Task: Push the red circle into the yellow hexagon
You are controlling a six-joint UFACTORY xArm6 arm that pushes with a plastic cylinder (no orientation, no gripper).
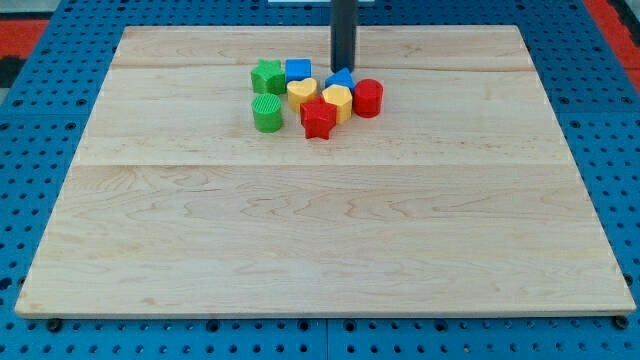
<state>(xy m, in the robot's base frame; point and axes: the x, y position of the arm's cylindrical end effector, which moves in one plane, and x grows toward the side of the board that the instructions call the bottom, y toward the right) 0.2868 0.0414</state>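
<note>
Red circle (368, 98) already touches the yellow hexagon (338, 102) (my tip (343, 66) sits just behind; no fingers to report).

board: pale wood planks (320, 230) | surround: blue perforated panel (600, 110)

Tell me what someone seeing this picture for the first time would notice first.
A tight cluster of coloured blocks near the top centre of the wooden board: green star, blue cube, yellow heart, yellow hexagon, red star, green cylinder. The red circle sits at the hexagon's right side. My tip comes down just behind the cluster, by a small blue block.
</note>
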